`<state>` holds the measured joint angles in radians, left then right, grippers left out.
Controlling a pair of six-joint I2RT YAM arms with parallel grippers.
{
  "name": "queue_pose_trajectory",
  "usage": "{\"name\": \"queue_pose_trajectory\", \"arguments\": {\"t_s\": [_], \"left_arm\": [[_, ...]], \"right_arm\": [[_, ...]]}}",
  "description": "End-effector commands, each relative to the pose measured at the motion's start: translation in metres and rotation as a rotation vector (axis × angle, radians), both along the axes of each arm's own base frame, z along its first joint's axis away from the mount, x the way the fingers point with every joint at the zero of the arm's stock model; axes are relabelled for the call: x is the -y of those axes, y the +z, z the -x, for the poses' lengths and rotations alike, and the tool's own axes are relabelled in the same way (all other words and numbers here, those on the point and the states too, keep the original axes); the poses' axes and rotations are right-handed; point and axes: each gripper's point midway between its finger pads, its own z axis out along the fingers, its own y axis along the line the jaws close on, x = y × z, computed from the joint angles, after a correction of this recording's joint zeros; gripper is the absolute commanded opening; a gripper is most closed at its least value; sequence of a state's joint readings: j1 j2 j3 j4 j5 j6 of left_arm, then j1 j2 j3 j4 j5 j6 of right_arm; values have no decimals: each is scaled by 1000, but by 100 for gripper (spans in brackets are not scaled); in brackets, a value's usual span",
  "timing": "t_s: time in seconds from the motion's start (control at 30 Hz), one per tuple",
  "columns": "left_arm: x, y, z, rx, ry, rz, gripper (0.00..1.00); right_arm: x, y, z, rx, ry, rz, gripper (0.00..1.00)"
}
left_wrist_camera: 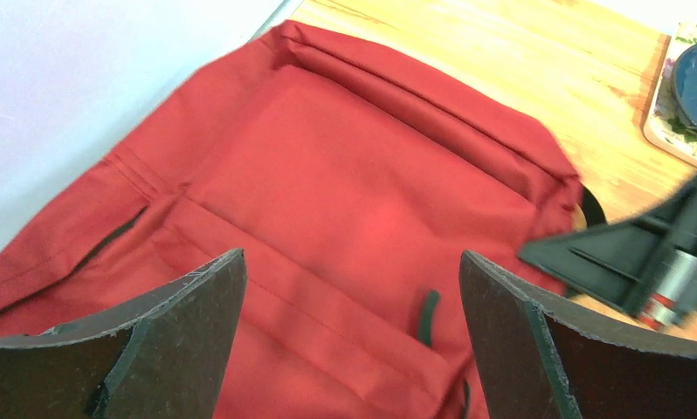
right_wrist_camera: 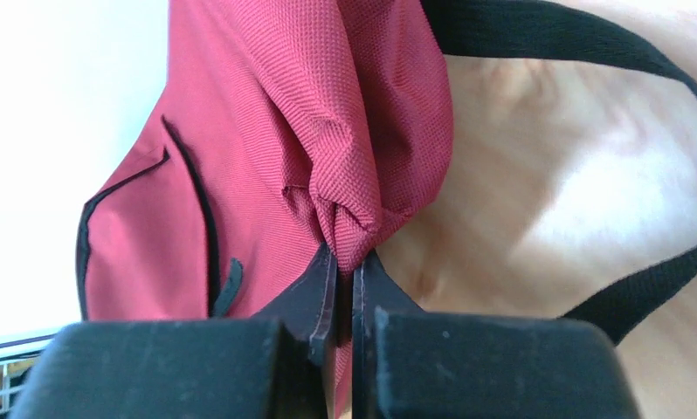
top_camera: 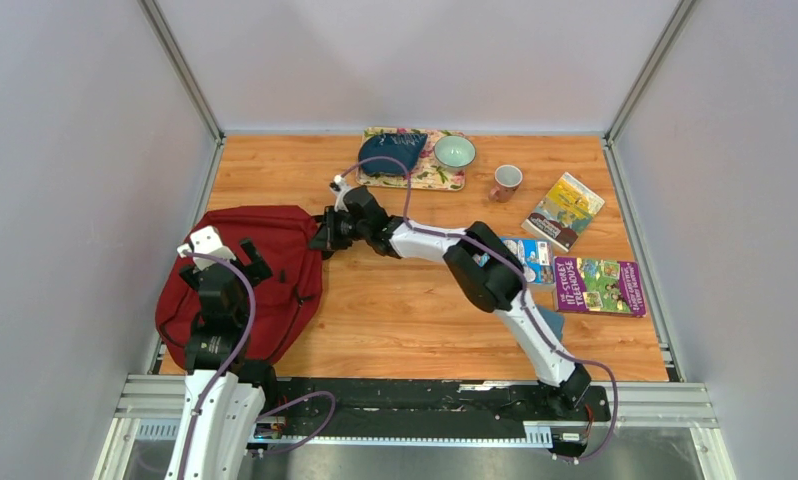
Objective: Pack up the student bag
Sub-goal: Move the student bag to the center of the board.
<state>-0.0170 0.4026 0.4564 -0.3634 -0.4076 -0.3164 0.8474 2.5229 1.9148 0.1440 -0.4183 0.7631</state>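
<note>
Two claws: right claw (right_wrist_camera: 345, 262) was clamped tight on a pinched fold of the large dark red fabric backpack (top_camera: 275, 250); left claw (left_wrist_camera: 349, 271) gaped wide, backpack directly beneath it on the wooden worktop (top_camera: 395, 320).

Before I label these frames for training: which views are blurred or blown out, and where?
Top external view: even light, sharp, the student bag clear. Left wrist view: the bag's fabric slightly smeared, the table washed out at top. Right wrist view: weave crisp at the right gripper, table behind soft and overexposed.
</note>
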Motion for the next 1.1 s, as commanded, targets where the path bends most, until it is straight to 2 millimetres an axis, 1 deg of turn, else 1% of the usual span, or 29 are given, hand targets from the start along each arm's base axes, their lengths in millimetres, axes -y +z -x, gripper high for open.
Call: {"name": "queue_pose_trajectory", "arguments": {"t_s": [0.0,0.03,0.07,0.1,0.13,0.17,0.2,0.23,0.27,0.3,0.33,0.37,0.4,0.43,0.47,0.5,0.53,0.57,0.63,0.67,0.7,0.77,0.83,0.87,0.93,0.97,1.0,1.03,1.07], "left_arm": [[-2,6,0,26,8,7,98],[-2,6,0,28,11,6,99],[-3,7,0,30,14,5,99],[-4,8,1,34,21,1,99],[-4,8,1,34,21,1,99],[-4,9,1,34,17,-1,99],[0,9,0,39,-5,3,99],[3,11,-2,52,-22,7,99],[7,12,-4,61,-48,5,99],[16,12,-9,78,-105,17,99],[21,12,-11,86,-132,23,99],[26,12,-13,90,-159,33,99],[39,14,-17,106,-231,55,99],[46,15,-19,115,-265,73,99],[54,15,-20,128,-292,116,99],[69,14,-23,134,-364,156,99],[79,14,-24,136,-406,191,99],[88,12,-25,132,-433,249,99],[108,14,-26,129,-529,316,99],[116,11,-27,110,-561,353,99],[130,15,-24,107,-637,385,99],[145,13,-22,81,-710,450,99],[164,12,-12,43,-802,493,97],[170,9,-9,21,-828,491,97],[192,-2,6,-50,-899,477,97],[200,-6,12,-77,-930,456,97],[202,-13,14,-102,-914,433,96],[219,-18,26,-135,-979,414,96],[223,-24,29,-159,-990,392,96]], "right_arm": [[29,143,2,229,-88,-193,0],[40,180,9,269,-109,-233,0],[51,186,7,276,-173,-228,0],[67,159,14,235,-209,-169,0],[81,187,20,258,-247,-202,0],[96,182,18,248,-328,-184,0],[112,156,25,212,-362,-133,0],[128,171,32,221,-399,-160,0],[144,169,27,228,-483,-152,0],[156,167,27,224,-529,-149,0],[176,154,35,210,-571,-120,0],[191,150,31,214,-646,-105,0],[202,144,33,191,-692,-107,0],[216,135,40,170,-728,-98,0],[227,131,39,163,-779,-102,0],[233,130,41,152,-808,-117,0],[238,134,45,149,-832,-129,0],[253,119,47,144,-892,-95,0],[261,121,55,155,-933,-116,0],[269,115,57,164,-956,-108,0],[270,117,58,166,-959,-117,0],[271,117,59,170,-958,-109,0],[276,112,59,175,-976,-78,0],[281,112,56,181,-1003,-73,0],[284,113,55,191,-1014,-55,0],[285,114,55,196,-1011,-47,0],[285,112,55,194,-1010,-35,0],[283,113,56,194,-1002,-35,0],[280,114,57,189,-985,-39,0]]}}
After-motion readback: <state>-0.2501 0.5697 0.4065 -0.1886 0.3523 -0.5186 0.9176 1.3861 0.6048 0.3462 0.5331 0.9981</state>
